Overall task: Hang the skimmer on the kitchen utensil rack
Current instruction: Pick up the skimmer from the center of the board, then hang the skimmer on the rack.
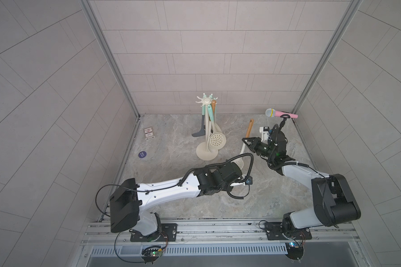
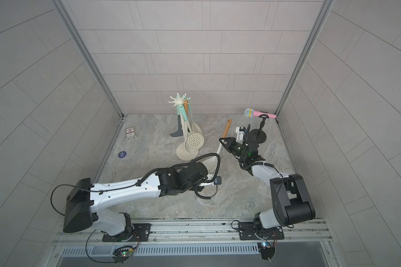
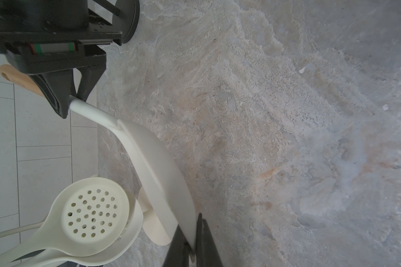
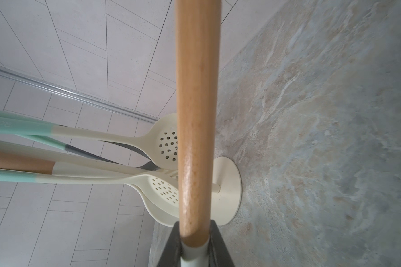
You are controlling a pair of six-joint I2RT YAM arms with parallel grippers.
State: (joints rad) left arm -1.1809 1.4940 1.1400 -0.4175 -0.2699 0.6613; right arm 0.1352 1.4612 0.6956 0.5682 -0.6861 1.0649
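Observation:
The skimmer (image 1: pixel 249 128) has a wooden handle and a cream perforated head, and it hangs tilted above the table between my two arms. My right gripper (image 1: pixel 245 141) is shut on the shaft where wood meets cream; the right wrist view shows the handle (image 4: pixel 197 92) running out from between the jaws of that gripper (image 4: pixel 195 245). My left gripper (image 3: pixel 195 245) is shut on the rim of the cream head (image 3: pixel 158 161); in both top views the wrist hides it. The kitchen utensil rack (image 1: pixel 206 100) stands upright to the left of the skimmer, a cream pole on a round base (image 2: pixel 185 153).
Several utensils (image 1: pixel 215 138) hang from the rack's hooks, among them a perforated cream spoon (image 3: pixel 95 212). A pink microphone (image 1: pixel 280 113) on a short black stand sits in the back right corner. A small card box (image 1: pixel 149 134) and a blue disc (image 1: pixel 142 154) lie by the left wall.

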